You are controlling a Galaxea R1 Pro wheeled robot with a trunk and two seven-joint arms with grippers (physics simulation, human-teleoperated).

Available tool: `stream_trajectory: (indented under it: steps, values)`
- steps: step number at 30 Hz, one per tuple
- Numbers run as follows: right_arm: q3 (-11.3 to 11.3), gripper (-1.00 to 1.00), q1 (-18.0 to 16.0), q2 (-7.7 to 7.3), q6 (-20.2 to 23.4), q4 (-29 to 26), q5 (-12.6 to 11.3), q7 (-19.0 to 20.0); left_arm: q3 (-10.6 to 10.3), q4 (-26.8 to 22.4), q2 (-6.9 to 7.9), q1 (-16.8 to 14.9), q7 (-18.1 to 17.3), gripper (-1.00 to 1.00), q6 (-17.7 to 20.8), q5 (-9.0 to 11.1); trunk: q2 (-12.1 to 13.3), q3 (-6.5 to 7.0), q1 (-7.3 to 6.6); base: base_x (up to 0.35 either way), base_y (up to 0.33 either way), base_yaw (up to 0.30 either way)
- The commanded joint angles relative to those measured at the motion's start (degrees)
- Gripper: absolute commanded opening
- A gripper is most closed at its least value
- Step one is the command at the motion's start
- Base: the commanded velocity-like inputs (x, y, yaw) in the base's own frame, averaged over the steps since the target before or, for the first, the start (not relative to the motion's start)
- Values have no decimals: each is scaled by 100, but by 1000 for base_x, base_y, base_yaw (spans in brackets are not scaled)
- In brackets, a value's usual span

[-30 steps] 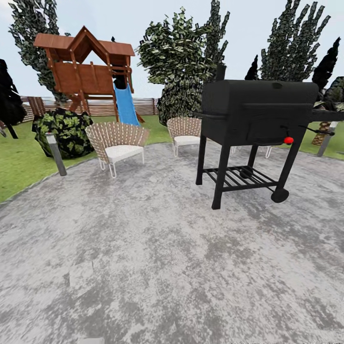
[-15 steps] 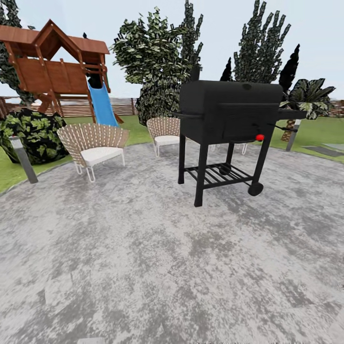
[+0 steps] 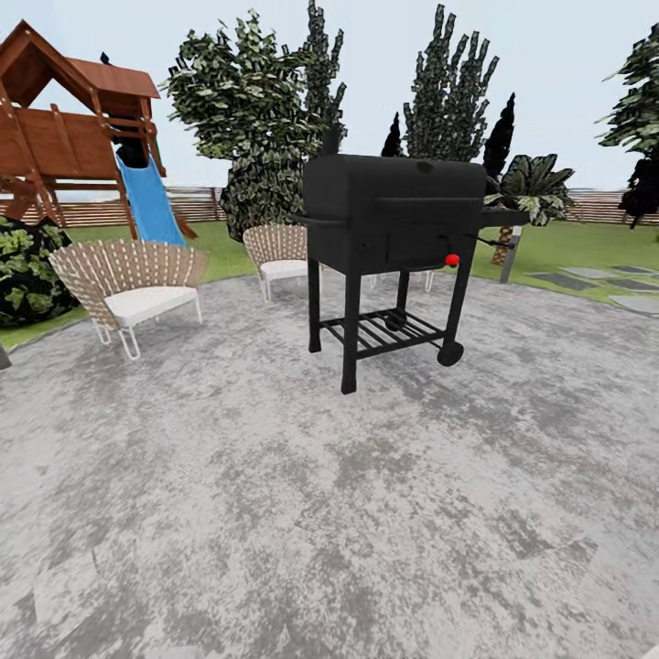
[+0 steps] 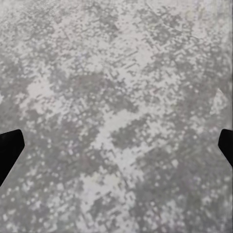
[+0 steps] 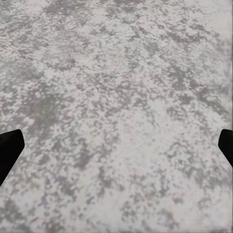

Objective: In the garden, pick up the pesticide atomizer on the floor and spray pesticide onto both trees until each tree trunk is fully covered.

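Note:
I am in the garden, on grey stone paving point(image 3: 275, 513), with green lawn point(image 3: 567, 249) and a brown slatted fence point(image 3: 197, 205) beyond it. The pesticide atomizer is out of view. My left gripper point(image 4: 116, 148) hangs open over bare paving, its black fingertips point(image 4: 9, 148) spread to the picture's edges with nothing between them. My right gripper point(image 5: 116, 148) is open in the same way above the paving, fingertips point(image 5: 8, 148) wide apart and empty.
A black barbecue grill point(image 3: 394, 238) on wheels stands mid-paving ahead. Two wicker chairs point(image 3: 128, 279) point(image 3: 279, 252) sit at the paving's far edge. A wooden playhouse point(image 3: 64, 137) with a blue slide point(image 3: 146, 201), leafy bushes, dark cypresses and a short palm point(image 3: 531, 188) lie beyond.
The whole head view has shifted left, so the camera has turned right. The palm, fence and stepping stones have come further into view on the right. Nothing in the scene itself moved.

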Motion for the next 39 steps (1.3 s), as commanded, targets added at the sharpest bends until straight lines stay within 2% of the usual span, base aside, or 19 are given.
stream_trajectory:
  steps: [1, 34, 39]
  values:
    - [-1, 100, 0, 0, 1, -4, -1, 0, -1, 0, 0, 0, -3, 100, 0, 0, 0, 0, 0, 0, 0, -275]
    - [-38, 100, 0, -25, 11, -28, -15, 20, -21, 0, 0, 0, -21, 100, -1, -41, 0, 0, 0, 0, 1, -275]
    - [-38, 100, 0, -26, 19, -26, -15, 26, -21, 0, 0, 0, -21, 100, -3, -20, 0, 0, 0, 0, 200, -270]
